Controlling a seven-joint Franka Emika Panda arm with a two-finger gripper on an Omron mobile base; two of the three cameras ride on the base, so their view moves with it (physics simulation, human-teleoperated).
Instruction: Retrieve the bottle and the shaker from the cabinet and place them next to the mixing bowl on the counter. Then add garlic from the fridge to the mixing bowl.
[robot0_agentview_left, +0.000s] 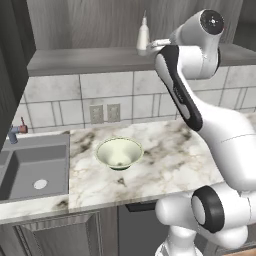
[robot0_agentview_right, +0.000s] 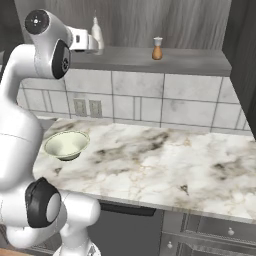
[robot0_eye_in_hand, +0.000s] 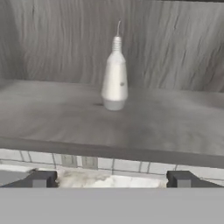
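Observation:
The tall white bottle (robot0_agentview_left: 143, 35) (robot0_agentview_right: 97, 34) (robot0_eye_in_hand: 115, 78) stands upright on the open cabinet's grey shelf (robot0_eye_in_hand: 166, 118). My gripper (robot0_agentview_left: 148, 48) (robot0_agentview_right: 93, 46) (robot0_eye_in_hand: 113, 179) is open, level with the shelf's front edge and facing the bottle, a short way in front of it, with nothing between its fingers. Farther right on the same shelf stands the small orange-brown shaker (robot0_agentview_right: 157, 50). Below, the pale mixing bowl (robot0_agentview_left: 119, 152) (robot0_agentview_right: 66, 144) rests on the marble counter (robot0_agentview_left: 170, 155) (robot0_agentview_right: 165, 160). The garlic and the fridge are out of view.
A grey sink (robot0_agentview_left: 35, 170) with a faucet (robot0_agentview_left: 17, 131) is set in the counter left of the bowl. Wall outlets (robot0_agentview_left: 105, 113) sit on the tiled backsplash. Dark open cabinet doors flank the shelf at left (robot0_agentview_left: 10, 65) and right (robot0_agentview_right: 245, 65).

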